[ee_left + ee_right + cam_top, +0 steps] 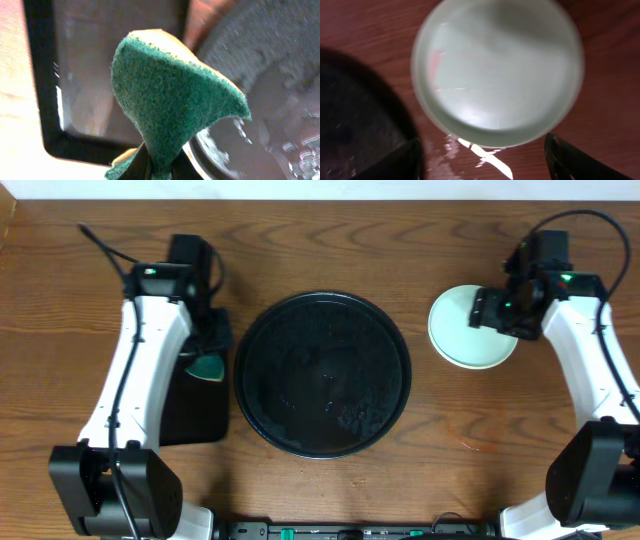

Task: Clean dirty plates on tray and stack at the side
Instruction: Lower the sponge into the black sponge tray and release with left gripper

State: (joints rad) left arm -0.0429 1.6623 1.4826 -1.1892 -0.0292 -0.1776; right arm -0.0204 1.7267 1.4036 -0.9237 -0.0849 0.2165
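The large round black tray (322, 373) lies at the table's middle with no plate on it. The plates (462, 330) lie as a pale mint stack on the wood right of the tray; only the top one shows. In the right wrist view the stack (497, 70) fills the upper frame. My right gripper (485, 160) is open and empty just above the stack. My left gripper (157, 167) is shut on a green sponge (170, 105), held over the small rectangular tray. The sponge also shows in the overhead view (208, 365).
A smaller rectangular black tray (190, 405) lies left of the round tray, under my left arm. Brown wood tabletop (470, 450) surrounds everything. The round tray's rim shows in the left wrist view (270, 100).
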